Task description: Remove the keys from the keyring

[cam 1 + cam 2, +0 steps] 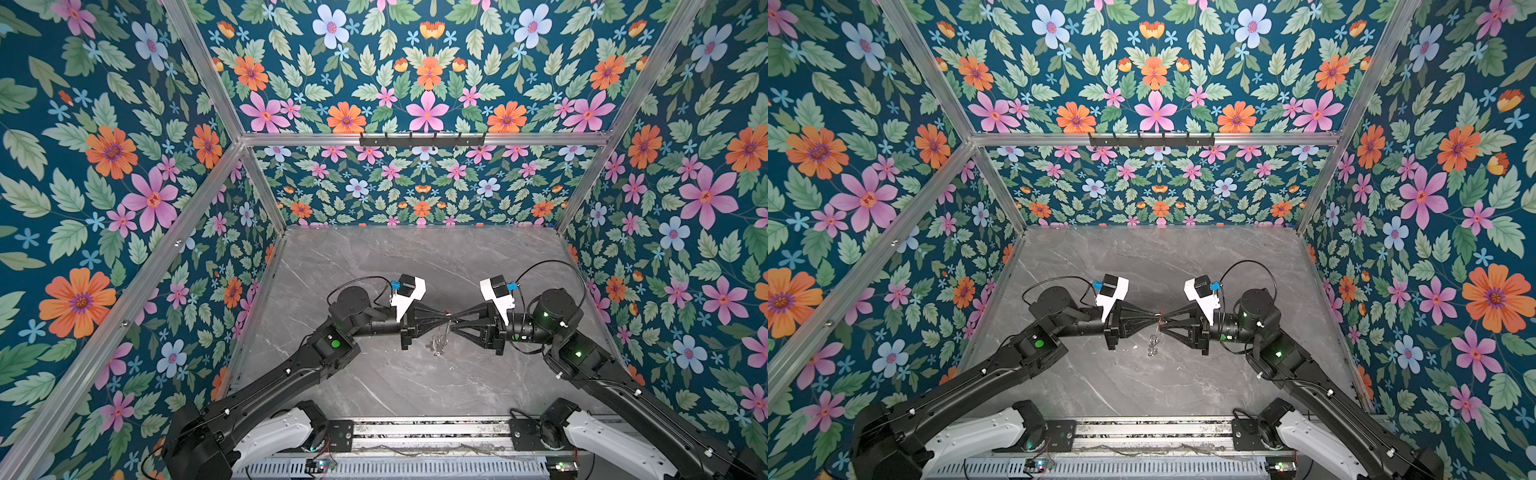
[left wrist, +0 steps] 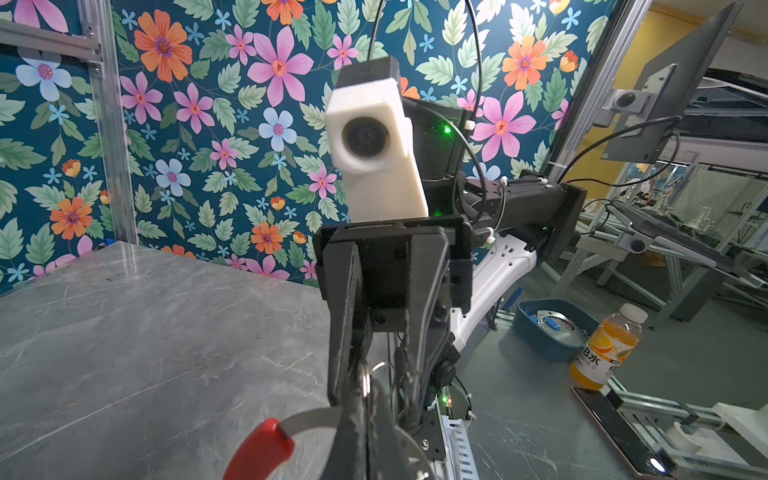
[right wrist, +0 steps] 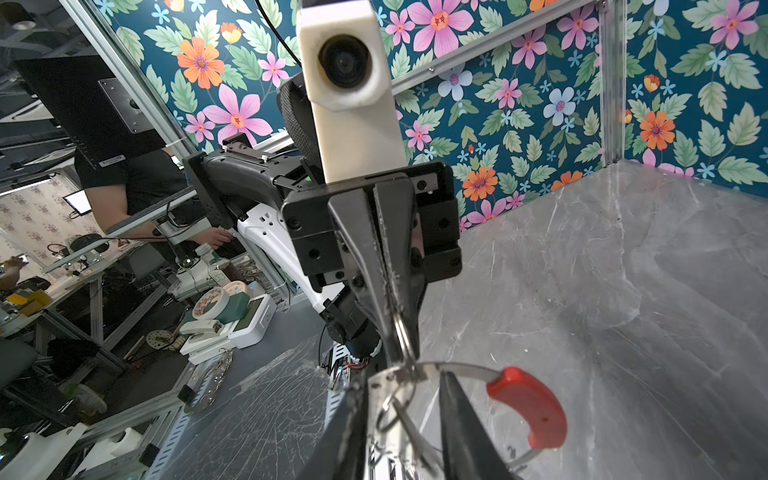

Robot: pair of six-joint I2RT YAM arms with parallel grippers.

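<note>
Both arms meet nose to nose above the middle of the marble table [image 1: 374, 382]. My left gripper [image 1: 444, 318] [image 1: 1156, 320] [image 2: 365, 428] is shut on the grey band of the keyring [image 2: 311, 419] [image 3: 461, 370], whose red sleeve [image 2: 257, 453] [image 3: 532, 411] curves off to one side. My right gripper [image 1: 456, 322] [image 1: 1163, 322] [image 3: 403, 440] is open, its fingers either side of a silvery key [image 3: 409, 432] and its small split ring [image 3: 388, 411] on the hoop. More keys [image 1: 436, 345] [image 1: 1152, 348] dangle below the hoop in both top views.
Floral walls and aluminium posts box the table on three sides, with a black hook rail [image 1: 422, 139] on the back wall. Off the table's front edge lie a blue tub [image 2: 552, 332], an orange drink bottle [image 2: 606, 345] and a cluttered side bench [image 3: 216, 324].
</note>
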